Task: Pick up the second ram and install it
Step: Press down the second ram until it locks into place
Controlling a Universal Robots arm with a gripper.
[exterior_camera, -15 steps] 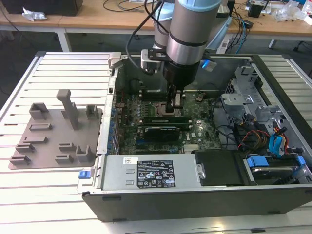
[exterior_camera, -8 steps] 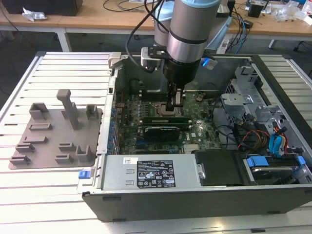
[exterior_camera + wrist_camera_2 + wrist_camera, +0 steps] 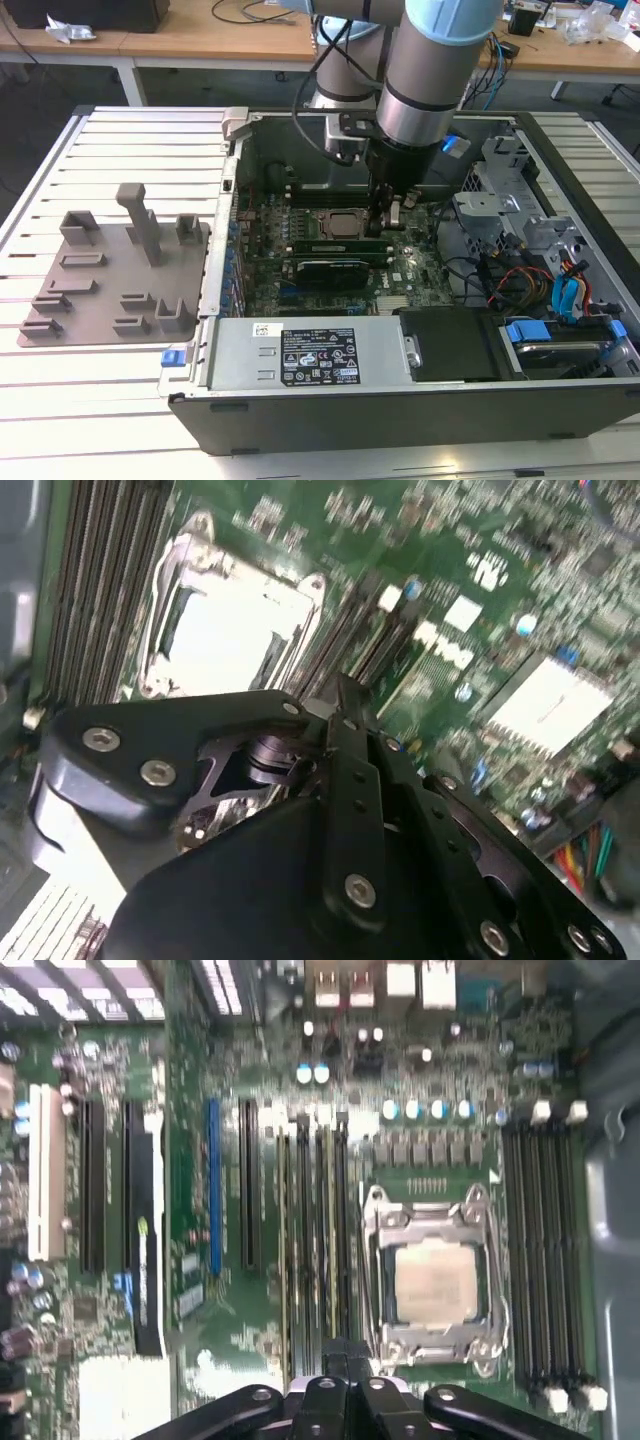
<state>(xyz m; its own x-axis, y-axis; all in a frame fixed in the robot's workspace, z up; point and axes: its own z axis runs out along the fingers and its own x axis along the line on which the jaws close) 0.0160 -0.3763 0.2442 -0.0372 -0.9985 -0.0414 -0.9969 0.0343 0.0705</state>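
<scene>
With the tower case lying open on the slatted table, the motherboard faces up and the arm reaches straight down into it. Grey parts fixture sits on the table at the exterior view's left, right beside the case. CPU socket is just beside the memory slots in both wrist views. Second ram, a green stick, lies along the slot row next to the socket. Gripper is over that row's end, a little above the board. The claw is clenched. Can't tell whether it's touching the stick.
</scene>
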